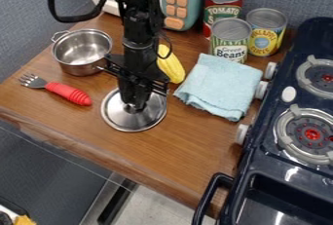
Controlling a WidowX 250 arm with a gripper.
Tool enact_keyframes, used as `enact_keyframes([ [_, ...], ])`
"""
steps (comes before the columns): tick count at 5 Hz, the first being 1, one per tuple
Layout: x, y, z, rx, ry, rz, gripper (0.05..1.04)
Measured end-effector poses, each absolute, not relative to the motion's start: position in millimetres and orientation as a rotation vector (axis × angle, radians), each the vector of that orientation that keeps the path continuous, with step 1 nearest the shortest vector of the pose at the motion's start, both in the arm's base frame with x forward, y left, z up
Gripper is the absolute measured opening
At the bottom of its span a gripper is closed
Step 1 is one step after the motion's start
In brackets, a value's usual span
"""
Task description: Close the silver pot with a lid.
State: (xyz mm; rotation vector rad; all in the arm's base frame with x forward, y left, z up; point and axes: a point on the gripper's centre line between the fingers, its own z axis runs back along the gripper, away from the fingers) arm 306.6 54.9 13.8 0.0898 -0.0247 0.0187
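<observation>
On the wood-grained desk: ribbed red-handled fork; shiny, round, open metal pot; smooth silver disc-shaped lid, the tool at its middle, clenched or released I can't tell; folded blue cloth.

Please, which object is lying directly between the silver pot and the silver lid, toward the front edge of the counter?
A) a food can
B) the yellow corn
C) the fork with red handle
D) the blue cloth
C: the fork lies in front of the pot, its red handle pointing toward the lid.
</observation>
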Motion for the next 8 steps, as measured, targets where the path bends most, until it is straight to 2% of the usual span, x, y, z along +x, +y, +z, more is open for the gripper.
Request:
enact_keyframes([
  [1,307.2,53.2,17.0,0.073,-0.01,0.022,0.269],
  [2,312.6,60.2,44.8,0.03,-0.036,0.064,0.269],
  [3,317.4,68.6,57.6,0.026,-0.045,0.068,0.269],
  [5,326.7,77.9,70.4,0.057,-0.067,0.083,0.269],
  [6,333.4,77.9,85.9,0.086,-0.105,0.073,0.269],
  [8,340.5,106.7,109.7,0.146,-0.135,0.125,0.269],
])
